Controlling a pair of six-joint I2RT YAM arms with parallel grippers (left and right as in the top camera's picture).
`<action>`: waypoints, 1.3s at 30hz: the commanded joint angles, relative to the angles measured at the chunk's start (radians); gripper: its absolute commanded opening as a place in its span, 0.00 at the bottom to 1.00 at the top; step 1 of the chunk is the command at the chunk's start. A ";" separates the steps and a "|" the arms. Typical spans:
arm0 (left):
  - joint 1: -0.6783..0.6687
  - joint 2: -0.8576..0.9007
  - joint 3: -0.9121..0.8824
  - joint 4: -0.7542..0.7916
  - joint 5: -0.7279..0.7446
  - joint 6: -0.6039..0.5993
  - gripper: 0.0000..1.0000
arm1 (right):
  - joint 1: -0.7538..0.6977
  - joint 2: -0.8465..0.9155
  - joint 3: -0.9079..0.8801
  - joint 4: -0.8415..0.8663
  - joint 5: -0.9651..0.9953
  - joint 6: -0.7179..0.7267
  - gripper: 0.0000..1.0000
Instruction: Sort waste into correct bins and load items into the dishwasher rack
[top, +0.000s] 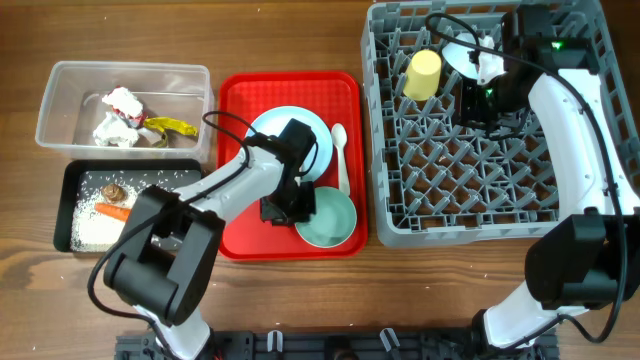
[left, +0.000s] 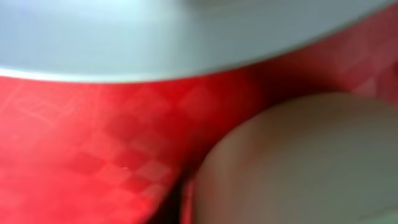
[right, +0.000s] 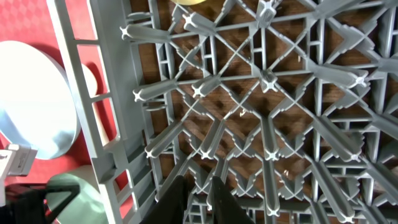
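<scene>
1. Close against my left wrist camera bulked the green bowl (left: 311, 162), a pale blur. The plate (left: 155, 31) filled the top of the view, and a strip of red tray (left: 93, 137) showed between them.
2. From overhead, my left gripper (top: 287, 205) sat low over the red tray (top: 240, 230). It was between the plate (top: 275, 125) and the green bowl (top: 335, 220), just beside both.
3. No view showed its fingers, so I could not tell whether it was wide or narrow.
4. The spoon (top: 340, 150) lay on the red tray at the plate's right edge, just beyond the green bowl.
5. My right gripper (right: 198, 183) hung over the pegs of the rack (right: 267, 81), its fingers nearly together with nothing between them.
6. Past the rack's wall, the right wrist camera caught the plate (right: 31, 106), the green bowl (right: 81, 193) and a corner of red tray (right: 25, 18).
7. Overhead, that gripper (top: 472, 102) was in the far half of the rack (top: 500, 232).
8. The cup (top: 423, 75) stood in the rack to its left.
9. A blue bowl (top: 458, 52) leaned on edge just beside the cup, partly hidden by my arm and cables.
10. Far left on the table (top: 300, 40), the tub (top: 60, 100) held crumpled paper (top: 118, 118) and a yellow wrapper (top: 175, 126).
11. The black tray (top: 68, 200) lay just in front of the tub and held the rice (top: 95, 232), the carrot (top: 113, 211) and the lump (top: 112, 190).
</scene>
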 joint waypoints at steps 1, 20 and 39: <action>-0.001 -0.008 -0.003 0.001 0.029 -0.006 0.04 | 0.003 -0.018 -0.001 -0.006 -0.016 0.005 0.16; -0.071 -0.227 0.220 0.128 -0.036 -0.019 0.04 | 0.011 -0.018 0.000 -0.110 -0.318 -0.229 0.54; -0.101 -0.138 0.447 0.061 -0.040 -0.062 0.04 | 0.013 -0.283 0.001 -0.032 -0.305 -0.255 0.56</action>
